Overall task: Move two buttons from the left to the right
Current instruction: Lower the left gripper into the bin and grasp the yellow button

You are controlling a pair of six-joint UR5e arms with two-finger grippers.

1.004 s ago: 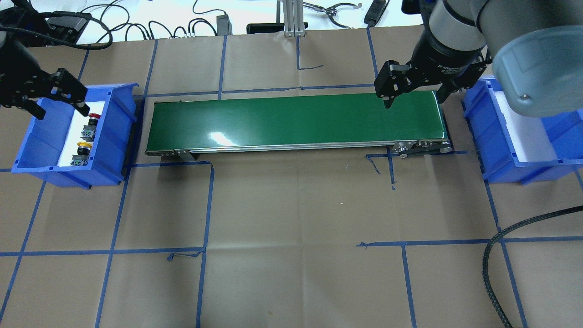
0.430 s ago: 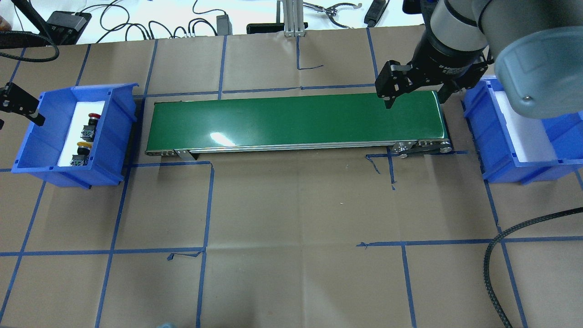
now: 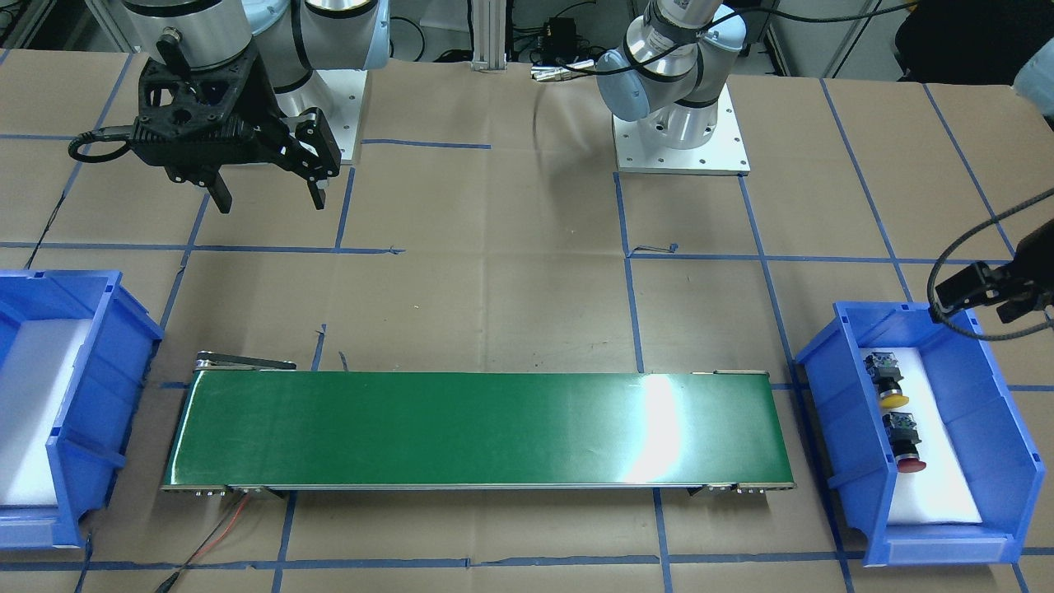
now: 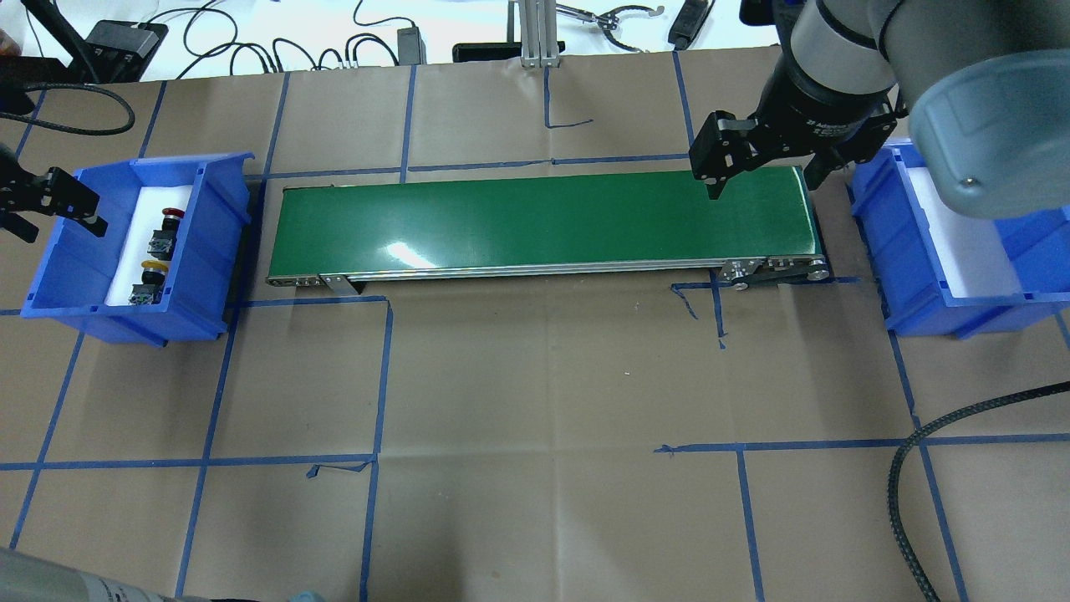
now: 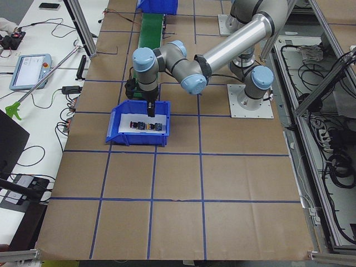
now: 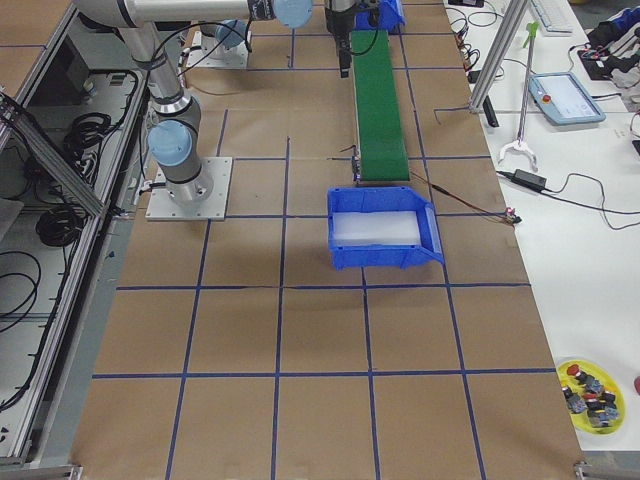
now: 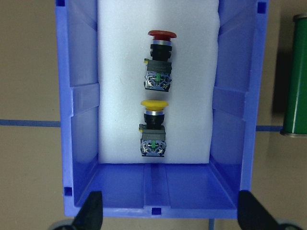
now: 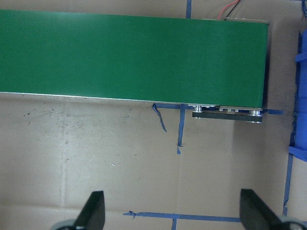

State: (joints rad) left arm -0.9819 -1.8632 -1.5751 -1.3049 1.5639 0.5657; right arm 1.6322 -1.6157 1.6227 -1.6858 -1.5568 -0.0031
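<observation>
Two push-buttons [image 3: 889, 385] lie in line on a white foam pad [image 7: 120, 96] inside the blue plastic bin [image 7: 79, 96] just off the left end of the glossy green conveyor belt [image 4: 543, 217]. The yellow button [image 7: 153, 129] is on the robot's side and the red button [image 7: 158, 60] beyond it. Each has a mushroom cap, black cylindrical body and grey block end, caps pointing away from the robot. The left gripper [image 7: 171, 213] hangs over that bin's side nearer the robot, fingers spread wide, empty. Above the table on the robot's side of the belt's right end the right gripper [image 3: 270, 199] is spread too, gripping nothing. One more blue bin [image 4: 899, 251] sits past that end. Wrist lettering there is too small to read.
</observation>
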